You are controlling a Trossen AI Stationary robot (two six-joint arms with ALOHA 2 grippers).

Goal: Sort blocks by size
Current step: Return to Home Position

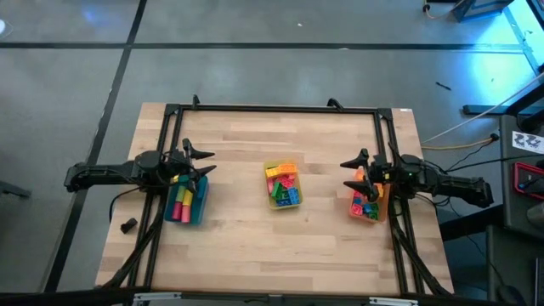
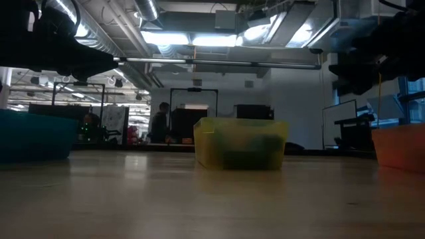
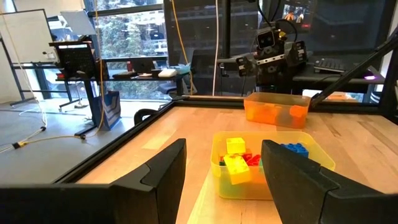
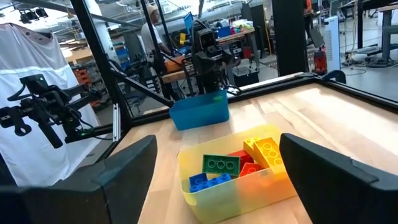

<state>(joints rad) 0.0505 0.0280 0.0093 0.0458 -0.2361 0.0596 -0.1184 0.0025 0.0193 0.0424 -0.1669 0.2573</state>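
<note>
The blocks lie in three bins on the wooden table. A yellow bin [image 1: 283, 186] at the middle holds red, yellow, green and blue blocks [image 4: 236, 164]. A blue bin [image 1: 187, 202] at the left holds pink, red and yellow blocks. An orange bin [image 1: 367, 204] at the right holds several mixed blocks. My left gripper [image 1: 204, 161] stands open above the blue bin's far end, pointing level toward the middle. My right gripper [image 1: 350, 172] stands open above the orange bin's far end, facing the left one. Both hold nothing.
A black metal frame [image 1: 280, 108] runs along the table's far edge and both sides. A small dark object [image 1: 128, 225] lies near the table's left edge. Bare wood [image 1: 280, 246] lies between the bins and along the near side.
</note>
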